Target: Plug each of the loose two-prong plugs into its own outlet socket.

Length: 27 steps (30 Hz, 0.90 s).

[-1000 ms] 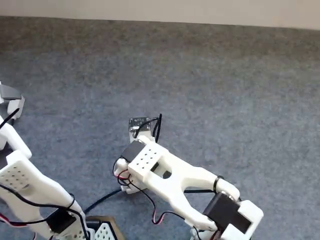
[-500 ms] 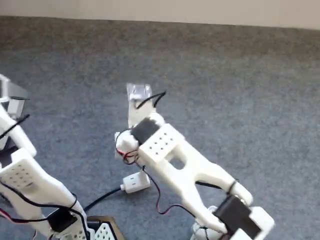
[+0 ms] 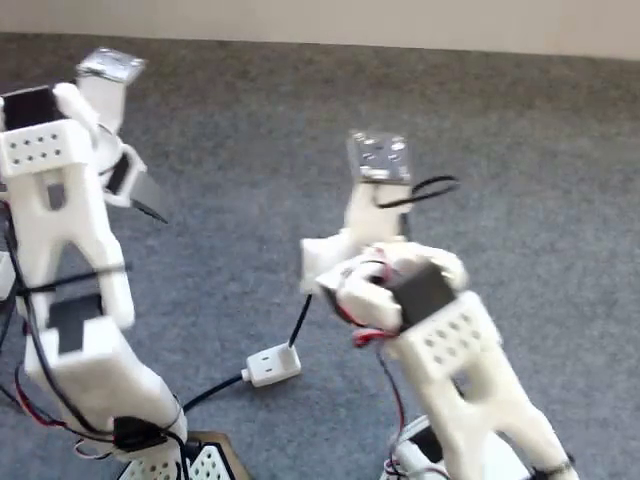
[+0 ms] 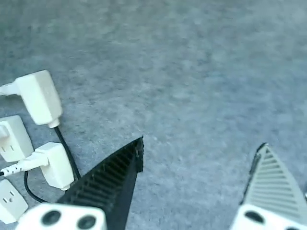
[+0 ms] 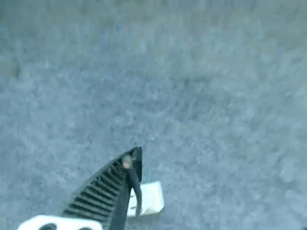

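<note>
A white outlet socket [image 3: 272, 365] lies on the grey carpet, with a black cable running off to the near left. My right gripper [image 3: 320, 268] hangs above and behind it, jaws apart. A black cord [image 3: 298, 322] climbs from the socket to it and crosses the tip of its black finger [image 5: 108, 191], next to a white block [image 5: 146, 199]. My left gripper [image 4: 200, 146] is open and holds nothing; it is raised at the far left [image 3: 135, 185]. Beside it lie two white plugs [image 4: 41, 98] [image 4: 55, 165] and two sockets [image 4: 12, 139] [image 4: 9, 201].
Grey carpet [image 3: 500, 150] covers the whole work area, with open floor behind and to the right. The arms' bases and a brown board [image 3: 215, 450] stand at the near edge. Red and black wires [image 3: 365, 335] hang from the right arm.
The right arm has lifted off the socket and swung back and to the right; a cord now rises with it. The left arm has moved in from the left edge.
</note>
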{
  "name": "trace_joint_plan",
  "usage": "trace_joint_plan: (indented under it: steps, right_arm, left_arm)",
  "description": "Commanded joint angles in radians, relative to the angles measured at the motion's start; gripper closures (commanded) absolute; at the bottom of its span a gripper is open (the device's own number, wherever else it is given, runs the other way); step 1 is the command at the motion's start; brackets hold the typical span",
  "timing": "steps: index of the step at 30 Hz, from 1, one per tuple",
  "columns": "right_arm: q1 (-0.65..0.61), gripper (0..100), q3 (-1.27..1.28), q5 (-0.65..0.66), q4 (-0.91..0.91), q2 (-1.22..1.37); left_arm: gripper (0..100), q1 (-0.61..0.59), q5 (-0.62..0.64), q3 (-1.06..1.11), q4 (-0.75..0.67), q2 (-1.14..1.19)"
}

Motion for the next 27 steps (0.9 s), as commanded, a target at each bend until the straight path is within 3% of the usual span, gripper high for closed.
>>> trace_joint_plan:
  steps: [1, 7, 11, 16, 22, 27]
  right_arm:
    - [0.151, 47.1, 0.001, 0.12, -0.004, -0.202]
    - [0.271, 47.1, 0.076, 0.25, 0.133, -0.3]
    - [0.271, 47.1, 0.015, 0.298, 0.211, -0.298]
    - [0.278, 47.7, 0.005, 0.373, 0.303, -0.297]
    - [0.28, 61.6, 0.341, 0.655, 0.136, -0.308]
    - [0.335, 64.9, 0.578, 0.675, -0.11, -0.308]
  left_arm:
    - [65, 0.096, -0.091, 0.255, 0.009, -0.275]
    - [66, 0.225, -0.298, 0.696, 0.002, -0.532]
    - [66, 0.308, -0.322, 0.837, -0.049, -0.667]
    - [66, 0.513, -0.318, 1.007, -0.081, -0.788]
    - [69, 0.538, -0.316, 1.237, -0.391, -0.961]
    - [69, 0.625, -0.321, 1.491, -0.58, -1.066]
